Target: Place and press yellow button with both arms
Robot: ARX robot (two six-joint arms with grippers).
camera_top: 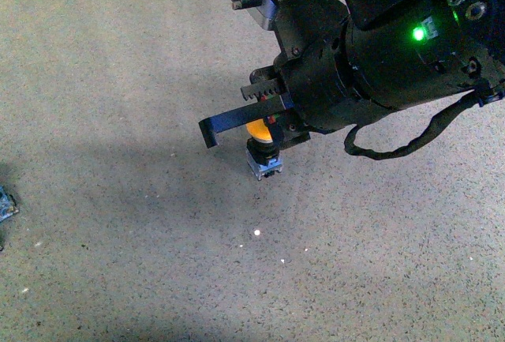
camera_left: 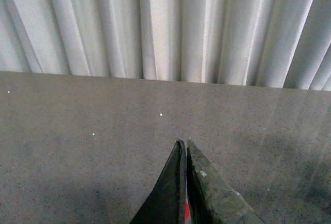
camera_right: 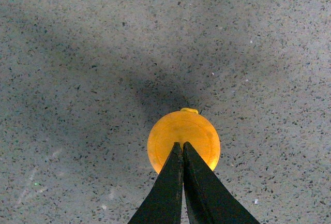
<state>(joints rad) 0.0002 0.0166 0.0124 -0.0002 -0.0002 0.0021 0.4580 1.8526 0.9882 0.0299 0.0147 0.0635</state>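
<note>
**One yellow button [camera_top: 264, 152] on the counter [camera_top: 118, 263], under the right arm [camera_top: 379, 50]**

Nearest, the counter is speckled grey. The yellow button stands on its square base near mid-counter, in shadow. The right pincer [camera_right: 182, 145] is clenched, fingers tip to tip, gripping nothing. Its tips lie over the yellow cap; contact cannot be confirmed. Beyond, the right arm shows a green light [camera_top: 417, 34]. The left pincer [camera_left: 183, 144] is clenched and empty over the counter, pointing at the pleated white curtain [camera_left: 165, 27] along the far edge.

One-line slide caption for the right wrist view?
Right tool, shut, its tips over the domed cap of the yellow button on the speckled grey table.
</note>
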